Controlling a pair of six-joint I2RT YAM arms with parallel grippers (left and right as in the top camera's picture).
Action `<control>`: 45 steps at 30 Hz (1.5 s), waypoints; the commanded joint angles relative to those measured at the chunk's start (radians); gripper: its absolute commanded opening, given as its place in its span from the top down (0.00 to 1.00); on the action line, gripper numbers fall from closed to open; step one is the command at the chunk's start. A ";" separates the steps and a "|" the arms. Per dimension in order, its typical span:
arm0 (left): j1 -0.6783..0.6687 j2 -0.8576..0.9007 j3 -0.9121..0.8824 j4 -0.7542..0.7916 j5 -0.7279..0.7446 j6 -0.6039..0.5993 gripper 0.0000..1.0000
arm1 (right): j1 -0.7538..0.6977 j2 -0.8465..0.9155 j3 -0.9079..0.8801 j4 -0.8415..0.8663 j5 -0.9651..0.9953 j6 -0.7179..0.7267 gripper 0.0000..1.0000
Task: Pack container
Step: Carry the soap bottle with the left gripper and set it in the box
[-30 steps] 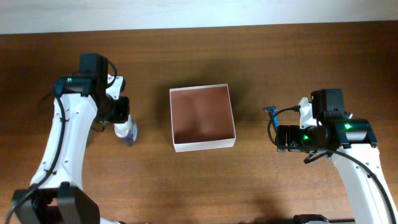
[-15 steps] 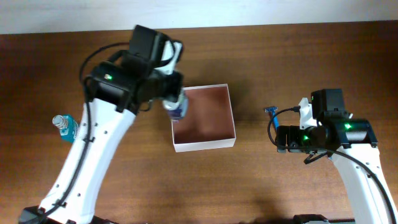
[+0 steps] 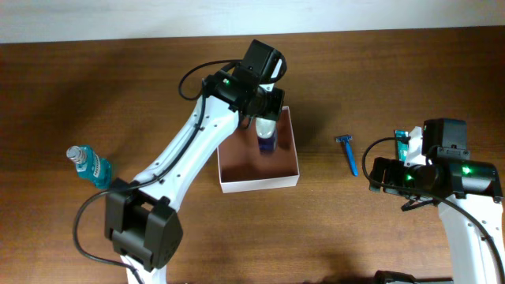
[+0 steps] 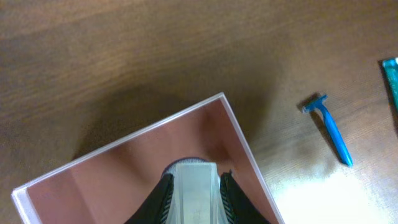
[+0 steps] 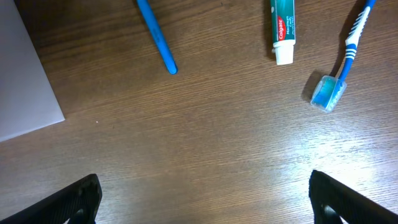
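We hold a small white-capped bottle (image 4: 194, 183) tight in our left gripper (image 3: 267, 126), with the container (image 3: 260, 184) right under those fingers, while our right gripper (image 5: 205, 199) hangs with fingers wide apart and a razor (image 5: 155, 37), toothpaste (image 5: 283, 28) and toothbrush (image 5: 348, 43) ahead of them.
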 commanded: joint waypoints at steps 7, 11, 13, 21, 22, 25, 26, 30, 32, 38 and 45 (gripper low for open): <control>-0.029 0.024 0.022 0.150 -0.088 -0.014 0.99 | -0.008 -0.010 0.016 0.000 -0.005 0.007 0.01; -0.061 0.063 0.021 0.150 -0.109 -0.014 1.00 | -0.008 -0.010 0.016 0.000 -0.005 0.007 0.01; -0.074 0.082 0.021 0.150 -0.110 -0.014 1.00 | -0.008 -0.010 0.016 0.000 -0.005 0.007 0.01; -0.082 0.134 0.020 0.141 -0.109 -0.014 0.83 | -0.008 -0.010 0.016 0.000 -0.005 0.007 0.01; -0.082 0.138 0.019 0.136 -0.109 -0.014 0.79 | -0.008 -0.010 0.016 0.000 -0.005 0.007 0.01; -0.082 0.140 0.019 0.123 -0.109 -0.014 0.59 | -0.008 -0.010 0.016 0.000 -0.005 0.007 0.01; -0.082 0.140 0.019 0.123 -0.109 -0.014 0.53 | -0.008 -0.010 0.016 0.000 -0.005 0.007 0.01; -0.082 0.139 0.039 0.076 -0.109 -0.013 0.37 | -0.008 -0.010 0.016 0.000 -0.005 0.007 0.01; -0.082 0.136 0.072 0.017 -0.109 0.002 0.33 | -0.008 -0.010 0.016 0.000 -0.005 0.007 0.01; -0.082 0.093 0.184 -0.124 -0.116 0.001 0.26 | -0.008 -0.010 0.016 0.000 -0.005 0.007 0.01; -0.071 -0.140 0.229 -0.288 -0.248 -0.019 0.14 | -0.008 -0.010 0.016 0.000 -0.002 0.007 0.01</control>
